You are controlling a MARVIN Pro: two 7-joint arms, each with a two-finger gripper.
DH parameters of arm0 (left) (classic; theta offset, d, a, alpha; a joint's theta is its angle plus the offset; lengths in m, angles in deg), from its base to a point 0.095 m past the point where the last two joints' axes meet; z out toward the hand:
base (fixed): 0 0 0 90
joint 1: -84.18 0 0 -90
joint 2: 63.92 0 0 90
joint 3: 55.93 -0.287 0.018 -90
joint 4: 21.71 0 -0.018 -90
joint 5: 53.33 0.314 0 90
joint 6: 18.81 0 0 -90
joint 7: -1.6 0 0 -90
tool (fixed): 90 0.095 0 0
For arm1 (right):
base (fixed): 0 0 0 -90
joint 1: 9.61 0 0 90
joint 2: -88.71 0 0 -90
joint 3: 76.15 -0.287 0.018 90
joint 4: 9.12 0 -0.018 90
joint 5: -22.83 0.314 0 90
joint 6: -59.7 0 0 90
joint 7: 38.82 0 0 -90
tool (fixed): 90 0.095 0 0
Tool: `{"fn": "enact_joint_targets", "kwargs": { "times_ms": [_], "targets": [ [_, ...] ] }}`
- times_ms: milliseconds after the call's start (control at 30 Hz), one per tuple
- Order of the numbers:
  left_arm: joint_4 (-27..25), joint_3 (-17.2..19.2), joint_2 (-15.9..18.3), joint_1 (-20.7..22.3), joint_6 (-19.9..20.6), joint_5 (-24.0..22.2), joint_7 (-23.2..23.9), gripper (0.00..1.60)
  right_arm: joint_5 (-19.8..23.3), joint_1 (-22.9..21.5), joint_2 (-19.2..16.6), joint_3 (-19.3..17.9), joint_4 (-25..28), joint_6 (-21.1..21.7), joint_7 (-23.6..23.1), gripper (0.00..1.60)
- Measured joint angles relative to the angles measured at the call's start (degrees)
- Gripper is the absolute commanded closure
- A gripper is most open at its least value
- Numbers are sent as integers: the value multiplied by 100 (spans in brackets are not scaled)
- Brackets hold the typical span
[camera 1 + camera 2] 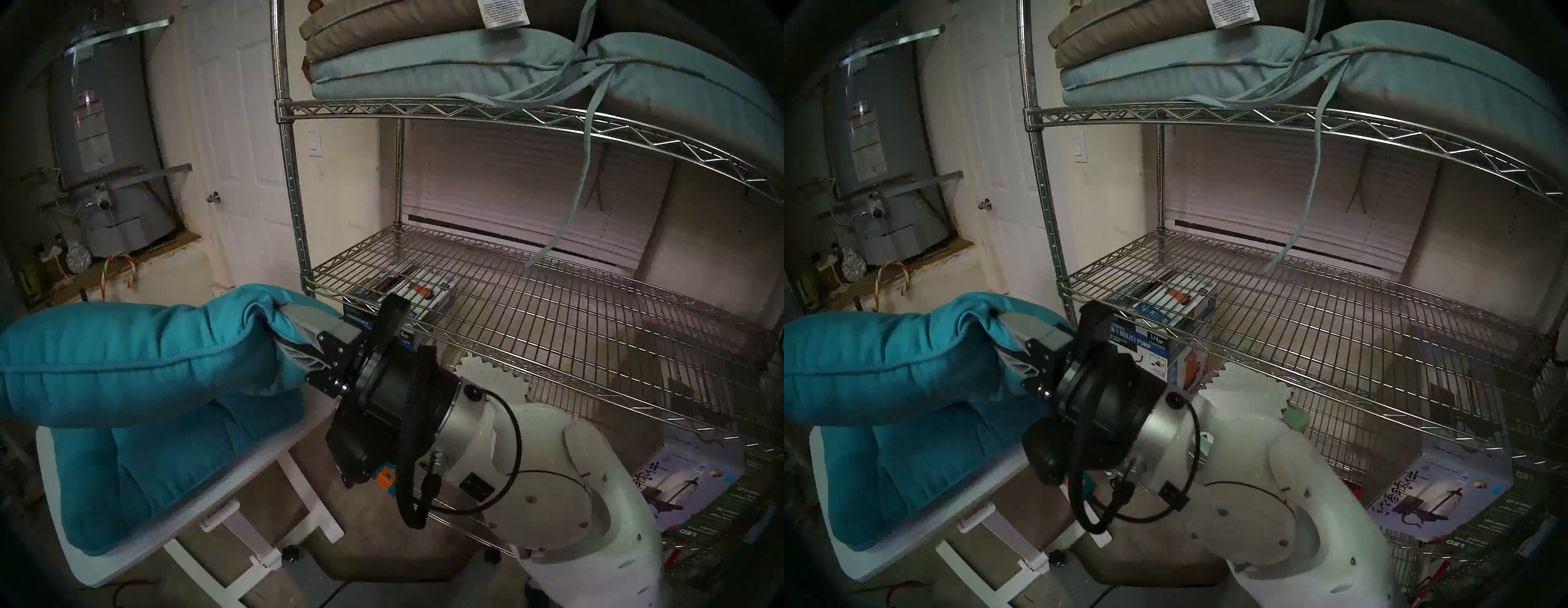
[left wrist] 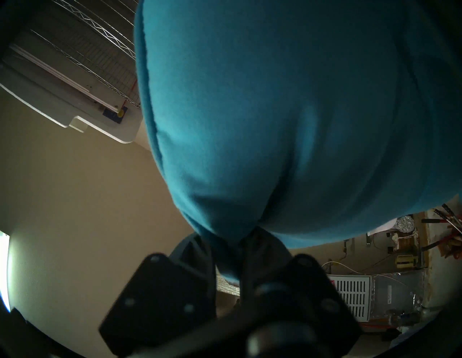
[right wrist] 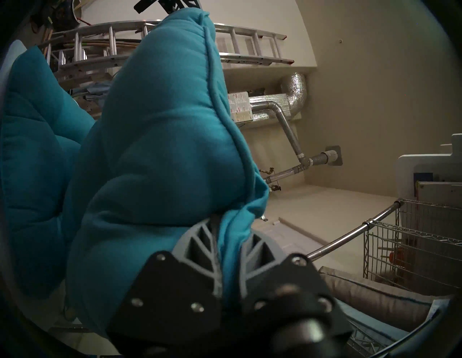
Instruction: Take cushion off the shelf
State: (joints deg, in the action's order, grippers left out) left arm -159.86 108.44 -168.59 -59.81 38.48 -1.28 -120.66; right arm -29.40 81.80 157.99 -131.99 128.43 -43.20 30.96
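A plump teal cushion [image 1: 127, 369] [image 1: 890, 365] hangs in the air left of the chrome wire shelf [image 1: 424, 111] [image 1: 1208, 114], just above a small white table [image 1: 106, 569]. My right gripper [image 1: 292, 339] [image 1: 1009, 339] [image 3: 227, 240] is shut on the cushion's right edge, with fabric bunched between its grey fingers. In the left wrist view my left gripper [image 2: 230, 240] is shut on a fold of the same cushion [image 2: 275, 112]. The left arm does not show in the head views. The shelf's middle tier [image 1: 551, 322] is bare.
A second teal cushion [image 1: 169, 467] lies on the white table. Pale blue [image 1: 424, 68] and brown [image 1: 382, 25] cushions are stacked on the upper tier, with tie straps [image 1: 581, 170] dangling. A pump box [image 1: 1149, 339] sits under the middle tier. A water heater [image 1: 97, 140] and a door [image 1: 237, 127] are at the left.
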Motion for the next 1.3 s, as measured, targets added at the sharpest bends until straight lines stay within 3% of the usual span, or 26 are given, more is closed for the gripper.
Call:
{"fn": "enact_joint_targets", "kwargs": {
  "times_ms": [733,1300],
  "targets": [
    [13,-9,729,-109,942,-340,-33,160,142,-1082,622,122,-210,247,-734,160],
    [79,-39,1511,-223,1934,-452,46,160,167,-2075,1317,243,-1226,219,-827,160]
  ]
}}
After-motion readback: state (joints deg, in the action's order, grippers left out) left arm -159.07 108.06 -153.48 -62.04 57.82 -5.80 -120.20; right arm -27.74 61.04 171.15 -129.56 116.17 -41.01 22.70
